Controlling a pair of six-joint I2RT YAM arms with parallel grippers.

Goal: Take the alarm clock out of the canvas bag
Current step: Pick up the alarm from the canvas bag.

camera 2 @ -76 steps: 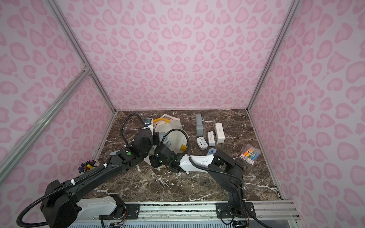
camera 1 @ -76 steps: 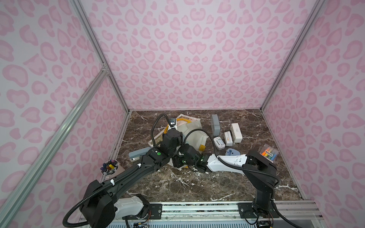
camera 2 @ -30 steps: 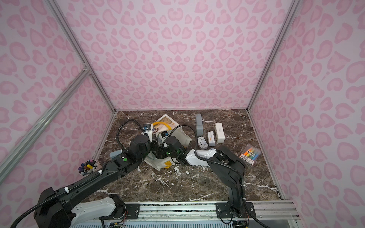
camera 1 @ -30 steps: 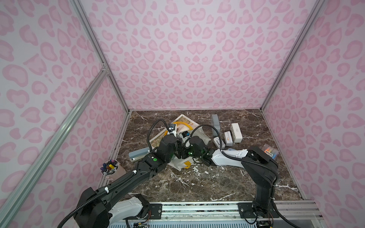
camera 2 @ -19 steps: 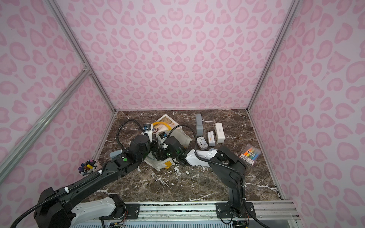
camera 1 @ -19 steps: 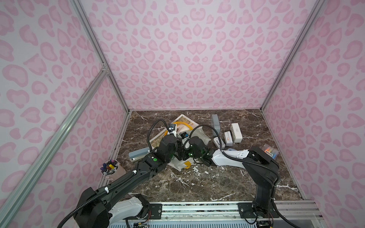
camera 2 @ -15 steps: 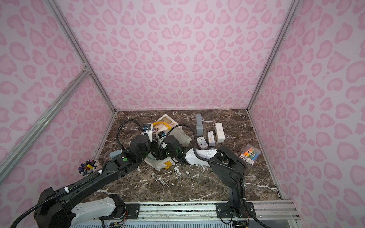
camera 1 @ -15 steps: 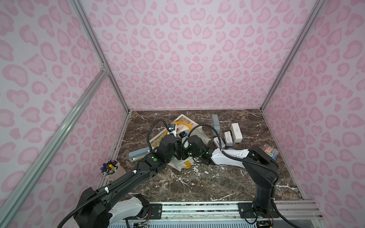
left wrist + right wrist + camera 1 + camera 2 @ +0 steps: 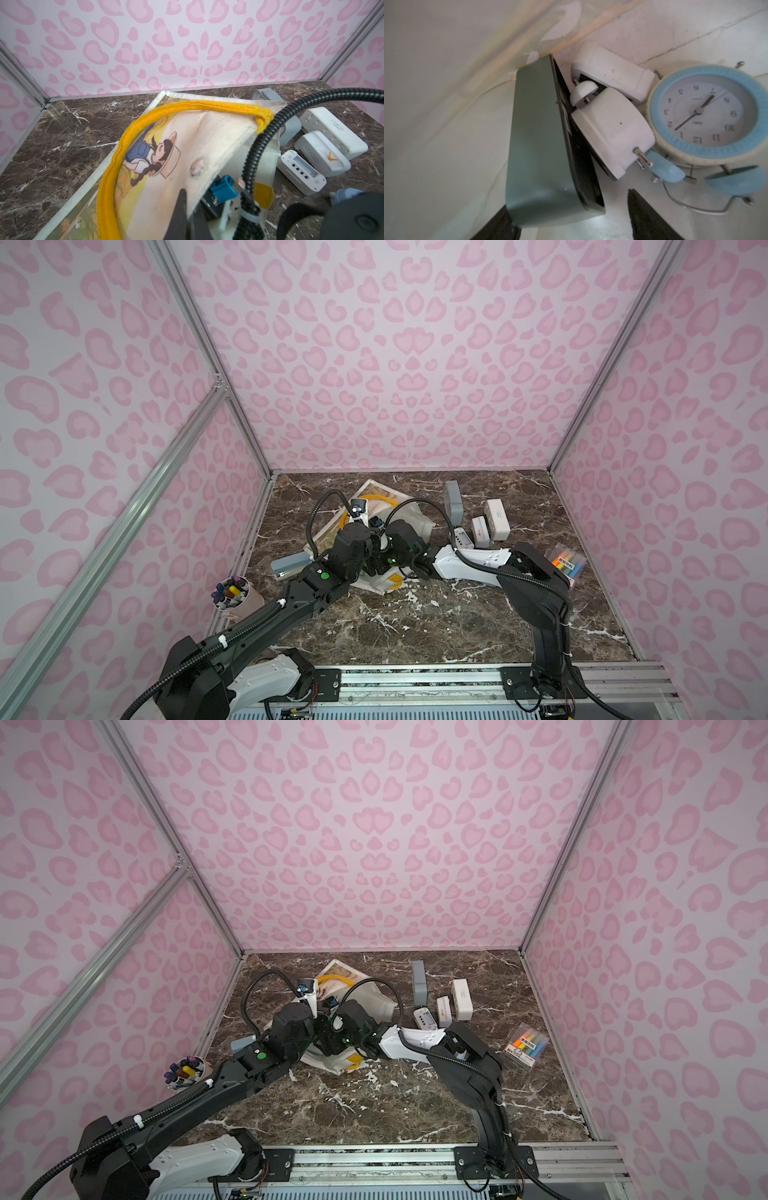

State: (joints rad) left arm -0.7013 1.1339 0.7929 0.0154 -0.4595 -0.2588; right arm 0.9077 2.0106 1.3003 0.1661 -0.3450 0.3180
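The left gripper's (image 9: 188, 209) jaws are pressed together on the upper rim of the canvas bag (image 9: 207, 135), holding that layer of cloth up so the mouth gapes. Only one dark finger (image 9: 182, 199) shows against the printed cloth, near the yellow strap handle (image 9: 116, 162). The right gripper (image 9: 566, 207) is reached into the bag with its jaws wide apart around the near end of a green alarm clock (image 9: 533, 145). One finger is partly hidden behind the case and the other stands clear of it, so the clock is not clamped. The green clock lies on the bag's lower layer with a white twin-bell alarm clock (image 9: 610, 133) leaning against its dark face. A white box-shaped clock (image 9: 610, 72) sits just behind, and a blue-rimmed twin-bell alarm clock (image 9: 704, 112) is just beside them, dial toward the camera. In both top views the bag (image 9: 374, 495) (image 9: 336, 973) lies on the marble tabletop (image 9: 415, 626) toward the back, under both wrists. To its right stand a grey clock (image 9: 453, 502) and three white digital clocks (image 9: 496, 518). A grey stapler (image 9: 291, 562) and a cup of markers (image 9: 232, 593) are on the left, and a pack of highlighters (image 9: 567, 564) is on the right.
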